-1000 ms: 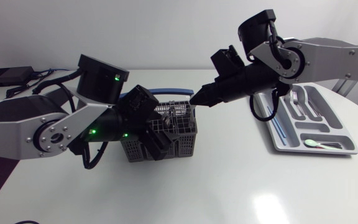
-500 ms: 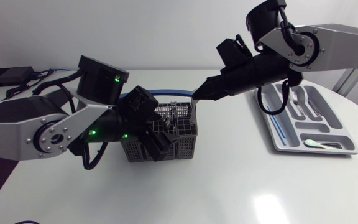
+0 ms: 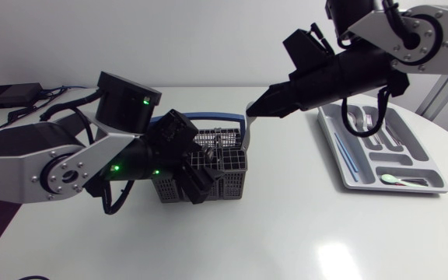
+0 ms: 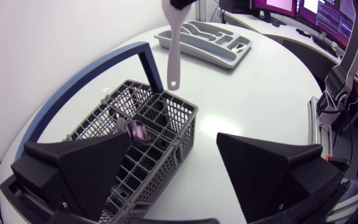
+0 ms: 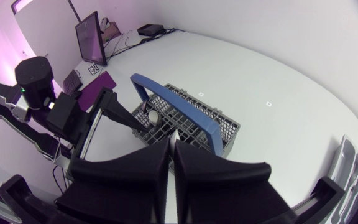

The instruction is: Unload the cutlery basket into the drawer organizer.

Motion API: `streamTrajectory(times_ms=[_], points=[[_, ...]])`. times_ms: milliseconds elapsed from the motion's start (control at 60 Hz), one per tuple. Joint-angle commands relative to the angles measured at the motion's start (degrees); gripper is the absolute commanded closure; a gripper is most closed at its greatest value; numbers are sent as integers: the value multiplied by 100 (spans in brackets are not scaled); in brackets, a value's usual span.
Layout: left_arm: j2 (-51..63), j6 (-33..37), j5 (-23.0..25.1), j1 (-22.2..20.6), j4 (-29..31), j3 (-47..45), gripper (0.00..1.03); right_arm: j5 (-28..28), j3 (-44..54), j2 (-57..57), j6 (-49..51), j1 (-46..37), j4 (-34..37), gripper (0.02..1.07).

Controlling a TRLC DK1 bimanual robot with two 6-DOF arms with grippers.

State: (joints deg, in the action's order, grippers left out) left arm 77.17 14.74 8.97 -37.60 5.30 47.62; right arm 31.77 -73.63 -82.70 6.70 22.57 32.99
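Left wrist view gives me the best look at the piece in hand: a flat white plastic utensil handle (image 4: 173,50) with a hole at its lower end, hanging upright from my right gripper (image 3: 259,107), whose jaws pinch its upper part; its tip looks to sit just above the far rim of the grey mesh cutlery basket (image 4: 104,112), close beside the upright of the arched blue carry handle (image 4: 89,84); my left gripper (image 4: 173,134) sits low at the basket's near corner with jaws spread wide, one finger over the mesh and one off to the side, clamping nothing that I can see; the grey compartmented drawer organizer (image 3: 395,189) lies well apart, toward my right arm's side. To carry well I would raise until the tip is plainly clear of the blue handle, then swing across with the pinch firm and choose a long slot. The utensil's working end is buried between the fingers, so I cannot name it; a shiny metal piece (image 4: 135,130) down in the basket shows only partly, possibly a spoon.
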Motion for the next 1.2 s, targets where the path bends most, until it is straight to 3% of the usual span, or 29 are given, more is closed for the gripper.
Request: streamTrajectory(times_ms=[0, 467, 800, 967, 1183], points=[[-132, -59, -36, -36, 6, -103, 6, 57, 50, 254, 68, -86, 67, 101], [-299, -59, -220, -98, 279, -24, 6, -637, 920, 1247, -81, -1395, 357, 101], [-343, -42, -344, -115, 463, 11, 6, -1630, 1491, 1467, 684, -2230, 629, 101], [-316, 2, -387, -54, 621, 37, 6, -2509, 1957, 1397, 1352, -2872, 76, 101], [-351, 55, -414, 51, 753, 46, 6, -2799, 2353, 948, 2028, -3795, -777, 101]])
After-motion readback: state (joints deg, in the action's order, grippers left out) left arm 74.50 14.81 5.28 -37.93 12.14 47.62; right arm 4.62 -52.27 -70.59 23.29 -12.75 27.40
